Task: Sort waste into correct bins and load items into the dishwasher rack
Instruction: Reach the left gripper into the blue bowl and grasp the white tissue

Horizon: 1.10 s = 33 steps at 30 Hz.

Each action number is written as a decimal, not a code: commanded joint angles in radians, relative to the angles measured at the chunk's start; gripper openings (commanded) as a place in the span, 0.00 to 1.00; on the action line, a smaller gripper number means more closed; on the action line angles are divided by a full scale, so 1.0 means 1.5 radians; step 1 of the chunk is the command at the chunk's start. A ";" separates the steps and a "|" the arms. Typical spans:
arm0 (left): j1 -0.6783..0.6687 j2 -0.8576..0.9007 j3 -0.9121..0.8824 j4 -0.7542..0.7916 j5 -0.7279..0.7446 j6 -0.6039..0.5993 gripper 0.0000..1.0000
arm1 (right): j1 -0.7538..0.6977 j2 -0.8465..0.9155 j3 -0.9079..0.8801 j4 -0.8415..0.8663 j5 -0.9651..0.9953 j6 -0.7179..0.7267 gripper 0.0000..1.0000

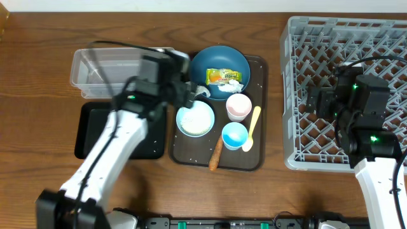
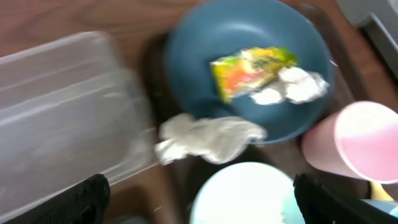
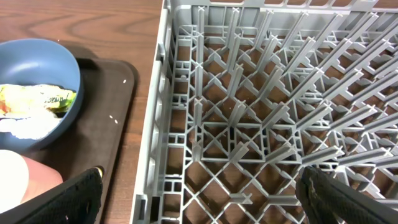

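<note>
The left gripper (image 2: 199, 190) is hovering, jaws apart, over the tissue (image 2: 208, 138) beside the blue bowl (image 2: 193, 56). The right gripper (image 3: 199, 183) is hanging, jaws apart, over the rack (image 3: 249, 124).

Dark brown wood table (image 1: 38, 63), grain running left to right, soft even light. Black rail (image 1: 210, 223) along near edge; tan obj. (image 1: 2, 19) at far-left corner.

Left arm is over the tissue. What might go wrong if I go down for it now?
The tissue lies against the rim of the blue bowl; the open left gripper may catch that rim and tip the bowl, spilling the wrapper. The white bowl and pink cup stand close by, so a finger may knock them.
</note>
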<state>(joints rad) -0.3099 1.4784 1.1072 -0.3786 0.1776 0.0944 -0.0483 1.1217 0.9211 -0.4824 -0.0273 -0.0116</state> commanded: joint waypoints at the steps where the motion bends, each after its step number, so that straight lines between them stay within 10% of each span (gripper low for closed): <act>1: -0.048 0.040 0.011 0.026 -0.009 0.033 0.96 | 0.011 0.002 0.014 -0.001 -0.005 -0.001 0.99; 33: -0.088 0.215 0.010 0.127 -0.057 0.032 0.77 | 0.011 0.024 0.014 -0.008 -0.005 -0.001 0.99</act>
<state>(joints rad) -0.4416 1.7958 1.1072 -0.2058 0.1040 0.1322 -0.0483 1.1561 0.9211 -0.4938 -0.0273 -0.0116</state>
